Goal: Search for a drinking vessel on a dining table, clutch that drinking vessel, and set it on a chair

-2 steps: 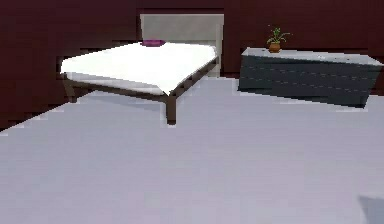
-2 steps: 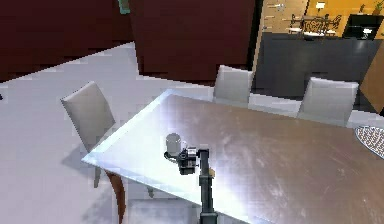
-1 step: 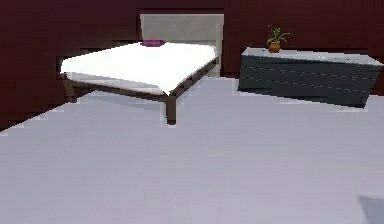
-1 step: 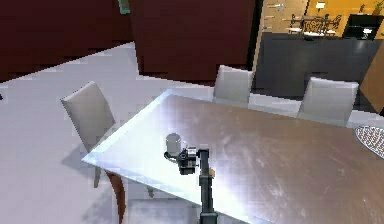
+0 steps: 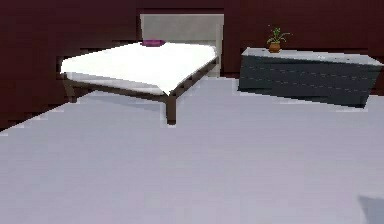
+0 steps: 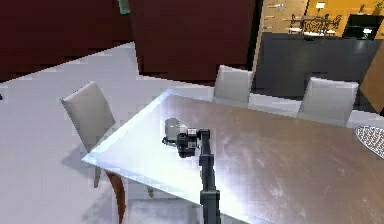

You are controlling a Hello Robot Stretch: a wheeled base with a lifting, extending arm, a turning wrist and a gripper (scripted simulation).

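The claw [image 6: 184,143] shows against the dining table [image 6: 290,150], and I cannot tell its grip state or whether it holds anything. A pale chair [image 6: 88,110] stands at the table's nine o'clock; a small, squat, grey-silver drinking vessel [image 6: 173,127] rests on the tabletop just beside the claw, at its eleven o'clock. A second chair [image 6: 233,82] and a third chair [image 6: 328,98] stand along the table's twelve o'clock side.

Forward view faces a distant bed [image 5: 140,68]; arm side view overlooks the table [image 6: 285,150] closely.
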